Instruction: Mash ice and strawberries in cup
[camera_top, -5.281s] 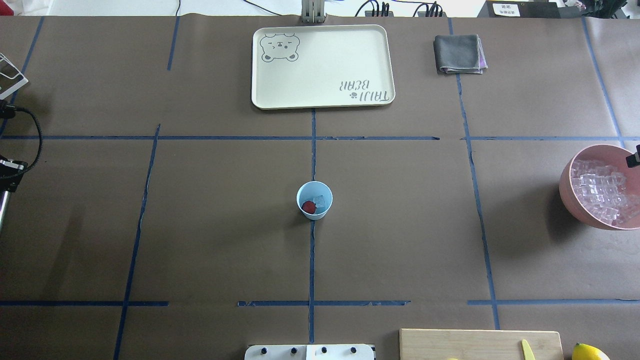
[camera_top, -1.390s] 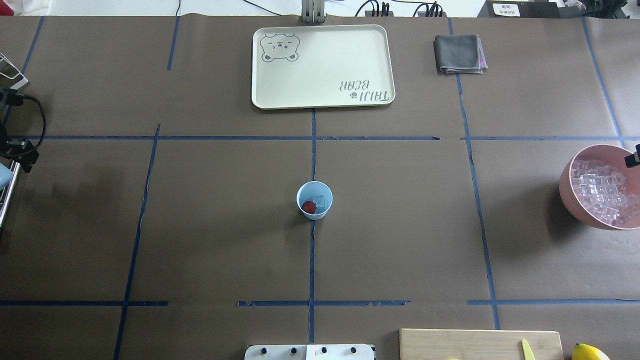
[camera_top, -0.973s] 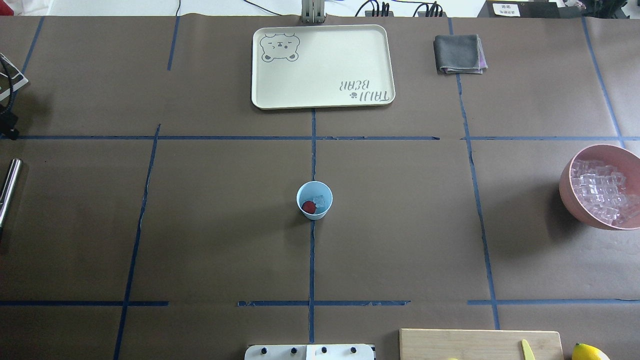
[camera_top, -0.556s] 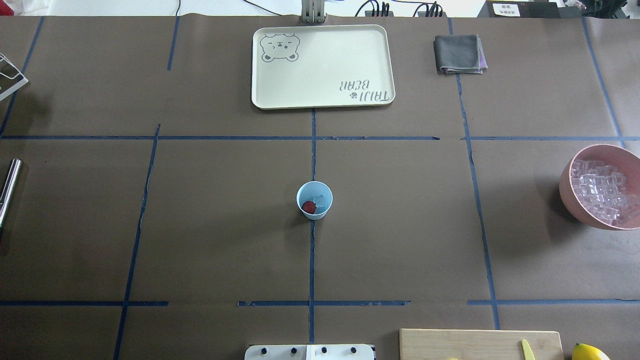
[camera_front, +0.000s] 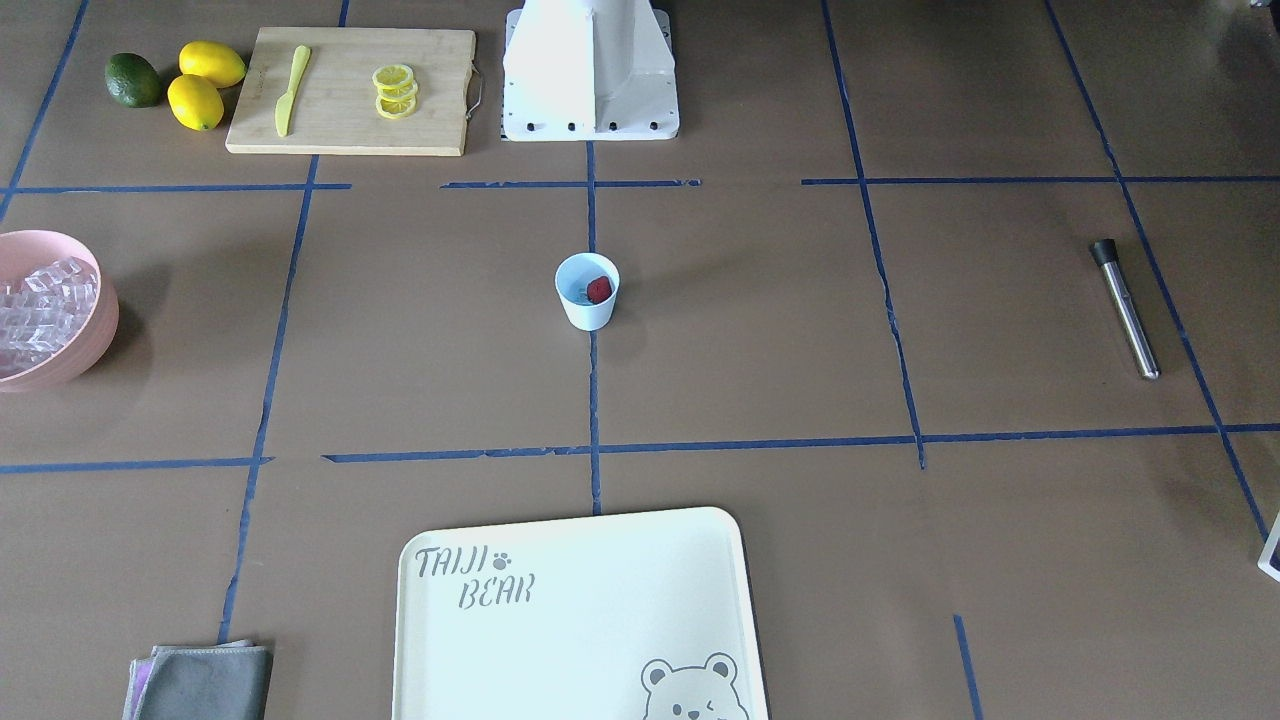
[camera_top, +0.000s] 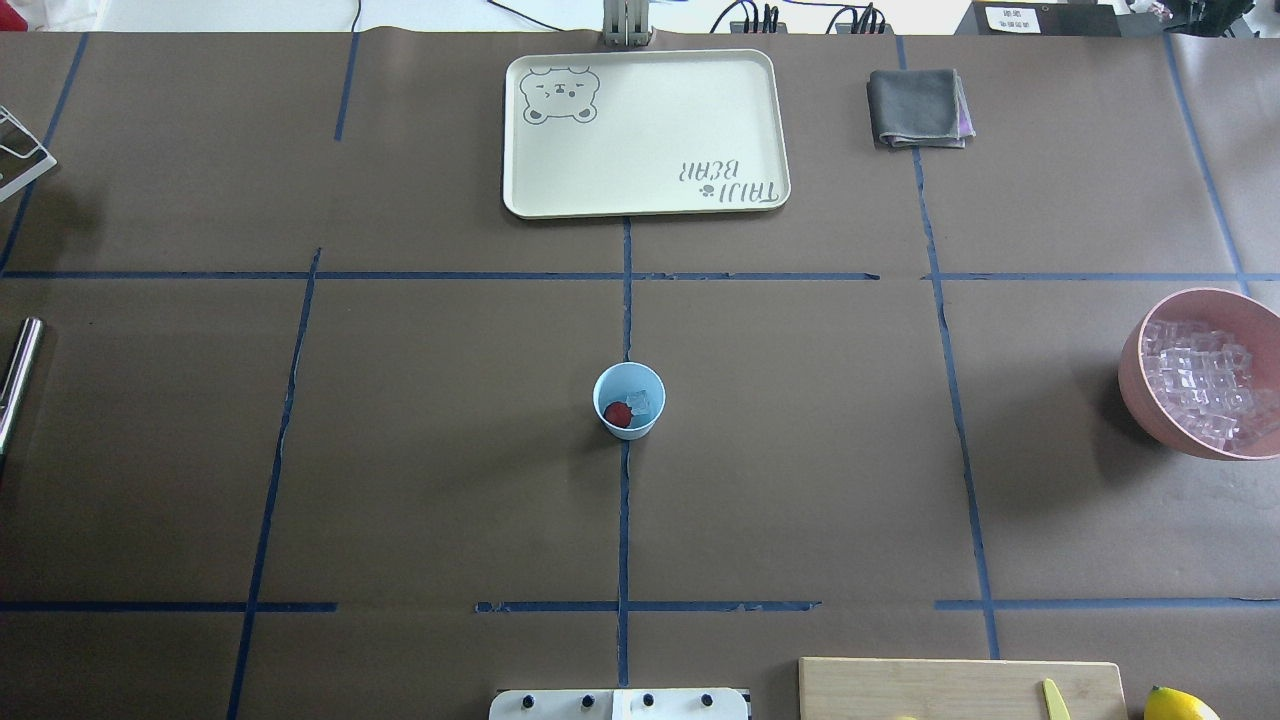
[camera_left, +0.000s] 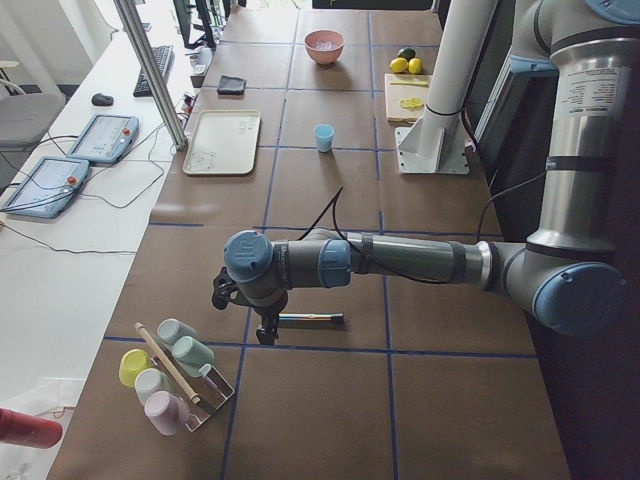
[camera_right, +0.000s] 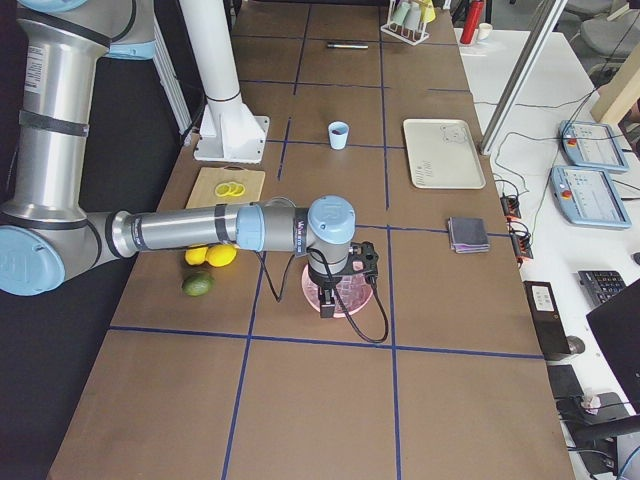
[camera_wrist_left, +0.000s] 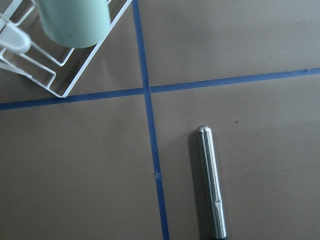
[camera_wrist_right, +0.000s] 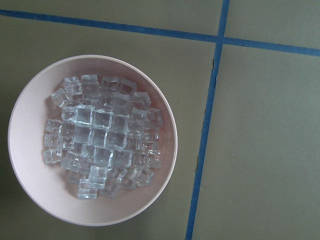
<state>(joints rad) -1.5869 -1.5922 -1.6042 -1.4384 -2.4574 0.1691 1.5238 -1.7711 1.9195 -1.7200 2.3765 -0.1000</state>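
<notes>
Exterior left: cup (camera_left: 323, 137) beyond end effector (camera_left: 265, 333)

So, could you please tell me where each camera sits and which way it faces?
Front-facing: across the table, facing the robot's base; cup central.
Overhead: above the table, looking down; base edge only; same cup.
Exterior left: left table end; left arm near.
Exterior right: right table end; right arm near.
Left wrist: down on a metal rod; no robot parts.
Right wrist: down on the pink bowl; no robot parts.
</notes>
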